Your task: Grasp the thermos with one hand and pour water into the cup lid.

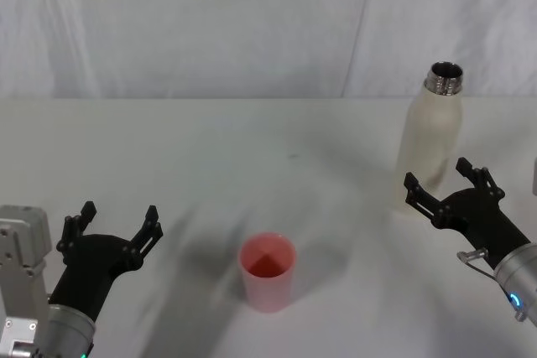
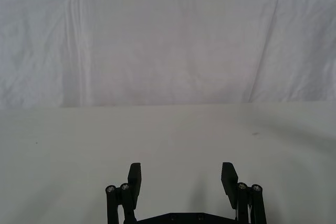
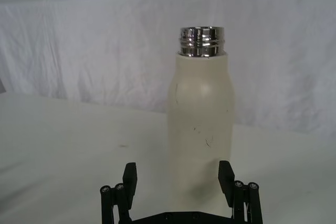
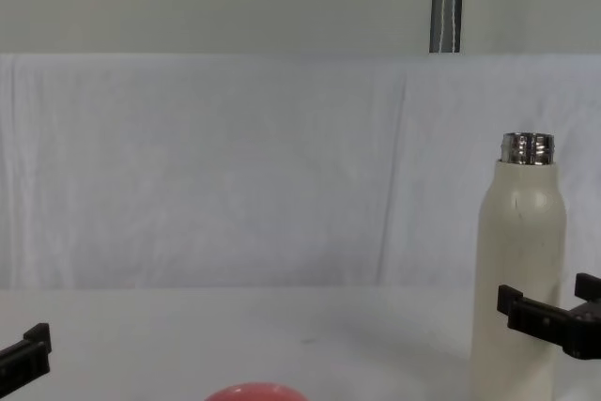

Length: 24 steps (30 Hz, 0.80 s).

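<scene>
The thermos point(image 1: 430, 142) is a tall cream-white bottle with an open steel neck, standing upright at the right of the table; it also shows as the thermos point(image 3: 201, 124) and the thermos point(image 4: 522, 279). My right gripper point(image 1: 446, 182) is open just in front of its base, fingers spread to either side without touching it; right gripper point(image 3: 178, 176). The pink cup lid point(image 1: 268, 271) stands mouth-up near the front middle; its rim is the cup lid point(image 4: 255, 392). My left gripper point(image 1: 117, 224) hangs open at the front left, holding nothing; left gripper point(image 2: 182, 178).
A white cloth hangs as a backdrop behind the table. A grey pole point(image 4: 446, 2) rises behind the backdrop. Open tabletop lies between the cup lid and the thermos.
</scene>
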{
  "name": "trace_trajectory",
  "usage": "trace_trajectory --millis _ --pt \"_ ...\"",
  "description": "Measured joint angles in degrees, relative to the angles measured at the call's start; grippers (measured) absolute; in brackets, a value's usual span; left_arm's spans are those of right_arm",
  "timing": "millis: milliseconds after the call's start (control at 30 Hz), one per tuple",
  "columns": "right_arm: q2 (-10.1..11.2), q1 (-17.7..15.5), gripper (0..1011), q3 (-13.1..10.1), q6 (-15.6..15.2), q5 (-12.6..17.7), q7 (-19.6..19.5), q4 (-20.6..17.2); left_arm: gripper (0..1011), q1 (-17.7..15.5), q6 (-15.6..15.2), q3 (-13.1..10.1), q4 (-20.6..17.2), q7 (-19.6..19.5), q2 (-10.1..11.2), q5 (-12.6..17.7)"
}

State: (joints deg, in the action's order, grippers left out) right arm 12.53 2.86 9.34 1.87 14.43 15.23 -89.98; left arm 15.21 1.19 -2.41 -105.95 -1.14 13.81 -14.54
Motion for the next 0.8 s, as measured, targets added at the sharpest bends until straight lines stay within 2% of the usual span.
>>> trace_trajectory --millis 800 --pt "0.47 4.98 1001 0.80 0.01 2.39 0.63 6.37 1001 0.00 0.00 0.00 0.00 0.00 0.00 0.00"
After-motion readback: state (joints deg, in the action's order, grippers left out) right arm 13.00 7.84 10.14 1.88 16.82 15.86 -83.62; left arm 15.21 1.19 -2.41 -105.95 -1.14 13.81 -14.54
